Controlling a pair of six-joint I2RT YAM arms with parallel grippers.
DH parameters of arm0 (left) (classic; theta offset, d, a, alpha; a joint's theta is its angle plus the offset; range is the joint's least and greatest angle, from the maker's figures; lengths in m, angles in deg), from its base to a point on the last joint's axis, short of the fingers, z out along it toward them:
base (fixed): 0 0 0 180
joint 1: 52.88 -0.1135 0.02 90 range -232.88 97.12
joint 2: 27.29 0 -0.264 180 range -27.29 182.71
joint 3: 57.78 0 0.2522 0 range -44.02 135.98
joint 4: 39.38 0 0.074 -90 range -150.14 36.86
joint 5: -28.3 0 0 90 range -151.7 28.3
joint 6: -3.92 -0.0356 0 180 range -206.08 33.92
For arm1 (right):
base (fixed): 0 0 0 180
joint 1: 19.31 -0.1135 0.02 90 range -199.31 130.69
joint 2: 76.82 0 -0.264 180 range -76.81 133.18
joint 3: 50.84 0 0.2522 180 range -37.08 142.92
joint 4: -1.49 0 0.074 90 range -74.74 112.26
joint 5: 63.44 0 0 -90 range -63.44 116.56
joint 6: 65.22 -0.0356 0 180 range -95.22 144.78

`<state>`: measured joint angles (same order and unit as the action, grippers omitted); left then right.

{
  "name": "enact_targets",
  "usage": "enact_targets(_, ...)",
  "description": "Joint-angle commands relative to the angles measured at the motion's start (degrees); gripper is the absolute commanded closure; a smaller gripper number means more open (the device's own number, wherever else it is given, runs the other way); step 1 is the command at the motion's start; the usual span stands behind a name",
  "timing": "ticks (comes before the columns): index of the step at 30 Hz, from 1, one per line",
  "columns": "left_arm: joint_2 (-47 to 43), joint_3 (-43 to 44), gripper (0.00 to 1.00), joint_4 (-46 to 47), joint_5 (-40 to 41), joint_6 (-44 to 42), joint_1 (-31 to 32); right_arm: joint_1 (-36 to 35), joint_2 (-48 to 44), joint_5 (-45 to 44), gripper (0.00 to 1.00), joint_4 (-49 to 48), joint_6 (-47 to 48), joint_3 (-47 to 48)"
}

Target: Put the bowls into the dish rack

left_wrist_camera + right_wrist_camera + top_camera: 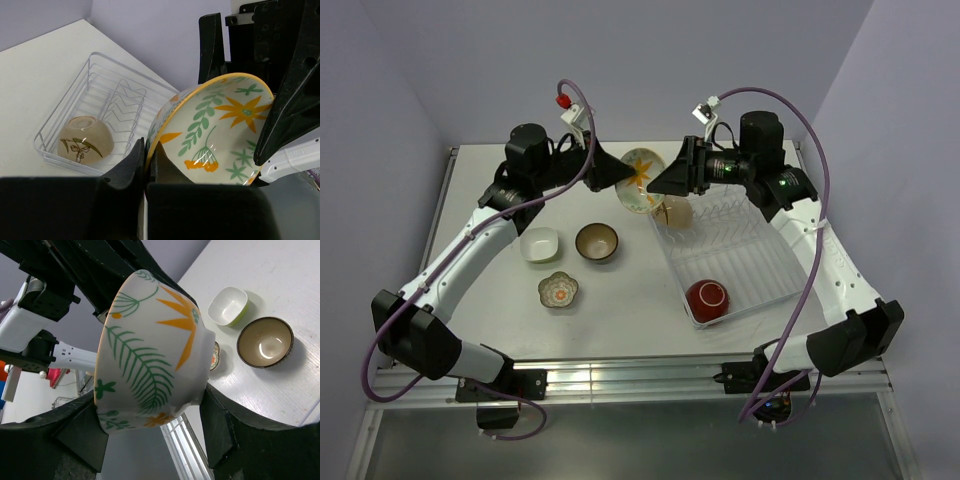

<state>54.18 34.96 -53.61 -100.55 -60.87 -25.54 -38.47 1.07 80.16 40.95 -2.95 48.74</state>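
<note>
Probably slick, rigid and chippable, the cream flowered bowl (642, 185) sits rim-pinched inside the left gripper's (148, 152) clamped jaws, and the right gripper's (155, 432) parted jaws straddle its wall, likely the surer hold, contact unclear.

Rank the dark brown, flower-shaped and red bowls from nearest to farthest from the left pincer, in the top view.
From the left pincer:
1. Dark brown bowl, mid-table.
2. Flower-shaped bowl, front left.
3. Red bowl, in the dish rack.
</note>
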Motion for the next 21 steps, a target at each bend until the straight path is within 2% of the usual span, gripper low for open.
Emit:
enact_targets(1, -2.37, 0.65, 1.00, 4.60, -1.58, 0.63, 0.44, -0.44, -0.02, 3.79, 0.70, -3.55, -0.75, 0.22)
enact_targets(2, -2.28, 0.65, 1.00, 4.25, -1.58, 0.45, 0.44, -0.35, -0.10, 3.79, 0.78, -3.20, -0.32, 0.31)
enact_targets(3, -2.46, 0.65, 0.99, 3.90, -1.40, 0.10, 0.53, -0.35, -0.10, 3.79, 0.92, -3.02, 0.38, 0.49)
enact_targets(4, -2.37, 0.56, 0.96, 3.64, -1.49, 0.01, 0.44, -0.35, -0.19, 3.44, 0.99, -2.67, 1.00, 0.92)
enact_targets(7, -2.46, 0.56, 0.90, 2.58, -1.23, -0.60, 0.44, -0.09, -0.63, 3.08, 1.00, -1.17, 2.50, 1.72)
enact_targets(12, -2.28, 0.47, 0.91, 1.79, -1.23, -0.78, 0.44, 0.17, -1.07, 3.79, 1.00, -0.82, 3.12, 2.33)
enact_targets(13, -2.28, 0.47, 0.88, 1.61, -1.14, -0.69, 0.44, 0.26, -1.07, 3.88, 1.00, -0.82, 3.20, 2.59)
enact_targets(15, -1.84, 0.82, 0.77, 0.83, -1.14, -0.69, 0.35, 0.35, -1.25, 3.35, 1.00, -0.64, 3.64, 2.95)
enact_targets(16, -1.76, 1.09, 0.63, 0.65, -1.23, -0.69, 0.35, 0.44, -1.33, 3.09, 1.00, -0.56, 3.82, 3.04)
enact_targets(19, -2.19, 0.39, 0.44, 0.65, -0.97, -0.78, 0.00, 1.40, -1.07, 2.65, 1.00, 0.49, 5.83, 3.82)
enact_targets(21, -2.98, 0.04, 0.39, 0.65, -0.26, -1.22, -0.26, 2.19, -0.46, 1.42, 1.00, 3.30, 9.07, 5.31)
